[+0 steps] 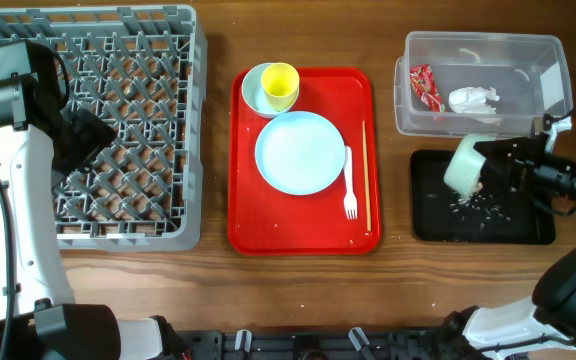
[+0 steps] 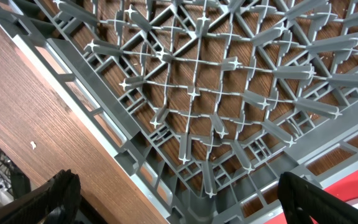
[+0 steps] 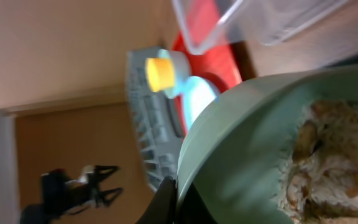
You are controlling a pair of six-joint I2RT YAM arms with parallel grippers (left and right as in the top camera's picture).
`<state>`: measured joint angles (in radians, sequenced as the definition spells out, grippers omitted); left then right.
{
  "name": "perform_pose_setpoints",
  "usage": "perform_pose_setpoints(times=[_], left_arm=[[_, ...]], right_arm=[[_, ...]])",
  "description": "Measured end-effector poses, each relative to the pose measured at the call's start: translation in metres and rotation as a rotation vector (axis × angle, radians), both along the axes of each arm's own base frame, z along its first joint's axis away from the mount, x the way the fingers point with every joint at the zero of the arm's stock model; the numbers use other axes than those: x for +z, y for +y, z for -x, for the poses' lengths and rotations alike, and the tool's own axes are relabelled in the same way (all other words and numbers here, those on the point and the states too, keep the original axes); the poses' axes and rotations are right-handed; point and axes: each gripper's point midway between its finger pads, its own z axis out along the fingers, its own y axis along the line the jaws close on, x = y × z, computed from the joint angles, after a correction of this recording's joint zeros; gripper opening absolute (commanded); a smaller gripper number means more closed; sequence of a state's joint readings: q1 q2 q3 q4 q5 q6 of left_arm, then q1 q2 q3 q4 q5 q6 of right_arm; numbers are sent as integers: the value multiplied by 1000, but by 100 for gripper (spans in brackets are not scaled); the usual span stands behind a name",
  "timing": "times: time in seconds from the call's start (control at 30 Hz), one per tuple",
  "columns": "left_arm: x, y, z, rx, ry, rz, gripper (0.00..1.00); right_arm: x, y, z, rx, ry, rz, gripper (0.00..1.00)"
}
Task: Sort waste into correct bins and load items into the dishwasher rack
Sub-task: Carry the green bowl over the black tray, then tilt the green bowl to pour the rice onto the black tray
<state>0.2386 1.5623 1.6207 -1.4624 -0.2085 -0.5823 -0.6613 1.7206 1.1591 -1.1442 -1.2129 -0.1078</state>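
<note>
Tipping on its side over the shallow black rectangular tray (image 1: 528, 228), the pale green bowl (image 1: 462, 165) is pinched by its rim in the right gripper (image 1: 482, 164), jaws clamped tight; beige clumpy rice scraps (image 3: 322, 158) cling inside it, and some lie scattered on the tray below; the small crumpled red wrapper (image 1: 426, 87) and white crumpled tissue (image 1: 473, 98) sit in the clear plastic tub (image 1: 408, 112); the left gripper (image 2: 180, 200) hangs spread wide and empty over the large grey plastic rack (image 1: 194, 150). To my eye the risk is sticky rice refusing to drop; a hard shake could fling grains onto the wooden table (image 1: 398, 300), or the thin rim could slip from the pinch.
</note>
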Motion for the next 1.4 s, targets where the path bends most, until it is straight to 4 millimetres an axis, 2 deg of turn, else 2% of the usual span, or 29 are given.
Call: perform_pose_setpoints(times=[0.17, 0.37, 0.5, 0.9, 0.97, 1.23, 1.33, 1.4], left_arm=[[0, 0, 0, 0, 0, 0, 100], [0, 0, 0, 0, 0, 0, 100], [0, 0, 0, 0, 0, 0, 100], [0, 0, 0, 0, 0, 0, 100], [0, 0, 0, 0, 0, 0, 100], [0, 0, 0, 0, 0, 0, 100], [0, 0, 0, 0, 0, 0, 100], [0, 0, 0, 0, 0, 0, 100]], right_arm=[[10, -13, -2, -51, -63, -46, 4], [8, -46, 3, -146, -67, -22, 4], [10, -43, 9, -155, -36, -61, 4], [11, -51, 0, -163, -96, -26, 4], [14, -46, 4, -163, -74, -67, 4], [16, -48, 0, -166, -101, -63, 4], [20, -42, 5, -164, -76, -110, 4], [20, -46, 1, -166, -109, -89, 4]])
